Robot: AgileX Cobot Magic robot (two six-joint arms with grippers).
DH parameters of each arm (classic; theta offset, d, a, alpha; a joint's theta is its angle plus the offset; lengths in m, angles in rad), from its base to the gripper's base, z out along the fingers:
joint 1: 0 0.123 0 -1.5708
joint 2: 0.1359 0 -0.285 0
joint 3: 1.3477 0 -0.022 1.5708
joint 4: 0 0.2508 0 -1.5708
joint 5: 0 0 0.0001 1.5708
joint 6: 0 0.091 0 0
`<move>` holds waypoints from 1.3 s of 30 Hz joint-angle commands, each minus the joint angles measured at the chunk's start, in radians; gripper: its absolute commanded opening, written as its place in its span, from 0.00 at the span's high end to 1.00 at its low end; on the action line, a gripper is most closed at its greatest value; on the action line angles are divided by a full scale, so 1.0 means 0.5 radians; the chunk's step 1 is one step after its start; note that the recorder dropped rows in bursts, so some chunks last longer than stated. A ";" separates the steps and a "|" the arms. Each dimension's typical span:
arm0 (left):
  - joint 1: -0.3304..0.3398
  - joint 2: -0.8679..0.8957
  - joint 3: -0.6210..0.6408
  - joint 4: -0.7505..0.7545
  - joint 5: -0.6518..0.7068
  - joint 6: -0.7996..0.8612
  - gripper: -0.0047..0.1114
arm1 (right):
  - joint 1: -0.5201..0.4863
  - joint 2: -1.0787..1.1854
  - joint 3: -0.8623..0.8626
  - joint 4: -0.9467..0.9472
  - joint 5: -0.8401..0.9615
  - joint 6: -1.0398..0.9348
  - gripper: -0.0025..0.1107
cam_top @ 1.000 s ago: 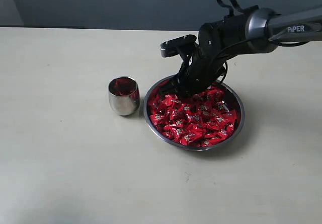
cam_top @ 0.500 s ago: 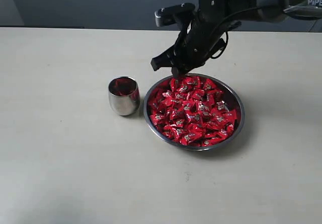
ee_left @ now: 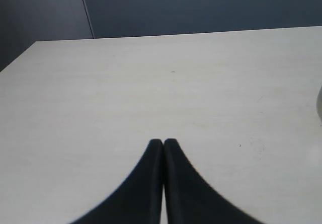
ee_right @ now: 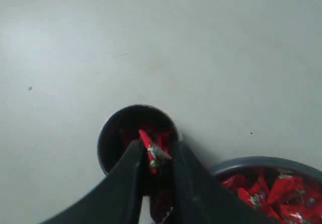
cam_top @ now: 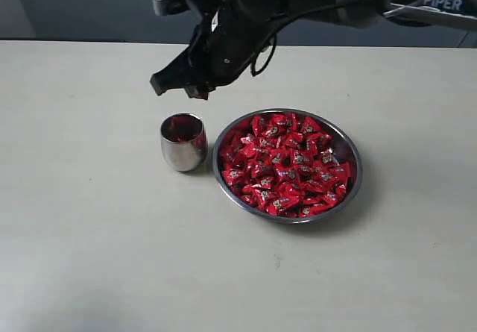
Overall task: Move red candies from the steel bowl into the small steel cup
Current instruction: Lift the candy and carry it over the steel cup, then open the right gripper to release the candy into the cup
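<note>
Exterior camera: the right gripper (cam_top: pixel 179 87) hangs high over the counter (cam_top: pixel 89 235), just behind and above the small steel cup (cam_top: pixel 183 142). The steel bowl (cam_top: pixel 356 169), heaped with red candies (cam_top: pixel 287 169), sits right beside the cup, so this looks like the carry leg. Left wrist camera: the left gripper (ee_left: pixel 163 143) is idle over bare counter, jaws pressed together on nothing. Right wrist camera: the jaws are narrowly apart, pinching one red candy (ee_right: pixel 152 152), with the cup mouth almost directly beneath and red wrappers showing inside. The next call is to centre over the rim, come lower, then let go cleanly.
</note>
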 commanded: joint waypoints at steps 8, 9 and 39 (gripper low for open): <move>-0.013 -0.010 0.009 0.004 -0.016 -0.003 0.96 | 0.021 0.264 -0.198 0.157 0.076 -0.110 0.99; -0.013 -0.010 0.009 0.004 -0.016 -0.003 0.96 | 0.021 0.278 -0.198 0.176 0.076 -0.110 0.99; -0.013 -0.010 0.009 0.004 -0.016 -0.003 0.96 | -0.041 0.157 -0.206 -0.074 0.125 -0.087 0.68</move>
